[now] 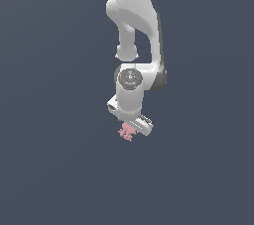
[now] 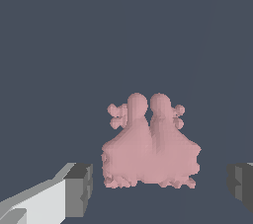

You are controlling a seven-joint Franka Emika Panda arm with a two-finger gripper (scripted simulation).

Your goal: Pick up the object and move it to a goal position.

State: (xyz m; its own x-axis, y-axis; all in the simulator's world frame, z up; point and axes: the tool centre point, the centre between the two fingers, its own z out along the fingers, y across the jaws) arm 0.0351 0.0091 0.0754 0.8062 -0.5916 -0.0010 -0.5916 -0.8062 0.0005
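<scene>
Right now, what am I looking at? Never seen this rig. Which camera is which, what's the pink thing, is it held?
These are simulator renders of one white robot arm. The exterior view looks at the lower part of the arm from off it. The wrist view looks out from the arm's wrist past the jaws, whose grey fingertips show at either side. The pink lumpy figure is the object to pick up. It sits between the fingertips with clear gaps on both sides, so the jaws are open and nothing is held. In the exterior view the gripper is right at the figure.
</scene>
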